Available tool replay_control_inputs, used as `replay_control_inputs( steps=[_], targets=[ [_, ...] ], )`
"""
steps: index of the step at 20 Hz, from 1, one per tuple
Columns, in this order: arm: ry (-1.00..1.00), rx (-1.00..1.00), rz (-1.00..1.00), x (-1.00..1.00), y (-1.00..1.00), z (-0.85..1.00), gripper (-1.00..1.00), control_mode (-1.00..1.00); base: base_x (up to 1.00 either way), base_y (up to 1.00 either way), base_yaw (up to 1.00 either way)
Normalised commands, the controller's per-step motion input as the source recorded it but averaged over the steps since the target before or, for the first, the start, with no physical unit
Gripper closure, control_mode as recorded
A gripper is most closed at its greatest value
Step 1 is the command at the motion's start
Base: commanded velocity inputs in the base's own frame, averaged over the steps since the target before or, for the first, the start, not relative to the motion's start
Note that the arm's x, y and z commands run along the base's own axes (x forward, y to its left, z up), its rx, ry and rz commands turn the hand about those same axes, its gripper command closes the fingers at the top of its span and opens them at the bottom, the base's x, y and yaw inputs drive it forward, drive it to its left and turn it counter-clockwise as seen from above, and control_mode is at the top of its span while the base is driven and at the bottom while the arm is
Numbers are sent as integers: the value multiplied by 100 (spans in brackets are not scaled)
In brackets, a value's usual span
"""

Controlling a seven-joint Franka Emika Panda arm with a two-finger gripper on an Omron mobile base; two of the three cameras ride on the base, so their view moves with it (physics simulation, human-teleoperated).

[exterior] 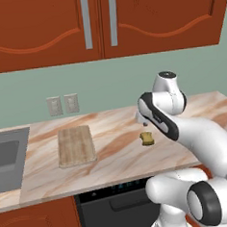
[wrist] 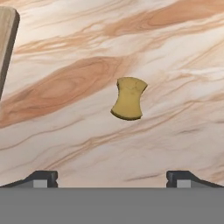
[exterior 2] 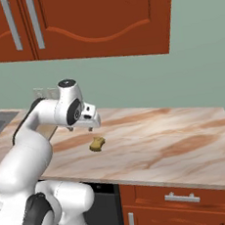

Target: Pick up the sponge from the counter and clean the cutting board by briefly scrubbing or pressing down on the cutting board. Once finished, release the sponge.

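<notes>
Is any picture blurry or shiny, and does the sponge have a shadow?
Hand view: sharp, no glare, the sponge has only a thin dark edge underneath, no real shadow on the counter. Left base view: crisp and evenly lit, cutting board grain clear. Right base view: soft, flat light, no bright spots.

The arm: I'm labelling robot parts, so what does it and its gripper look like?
The arm is glossy white with rounded, bulbous links and dark grey-black bands at the joints. The gripper has a white body and two small dark fingertips. No cables or markings are visible.

Even, shadowless, sharp rendered light
</notes>
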Motion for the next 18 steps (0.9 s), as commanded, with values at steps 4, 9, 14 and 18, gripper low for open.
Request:
replay_control_inputs(
  steps=[4,9,14,18],
  targets=[
    [0,0,0,27,-1,-37,-100,-100,0,0,0],
    [0,0,0,22,0,-34,-100,-100,0,0,0],
    [0,0,0,13,0,-13,-100,-100,0,0,0],
    [0,0,0,9,-3,-12,-100,-100,0,0,0]
  ],
)
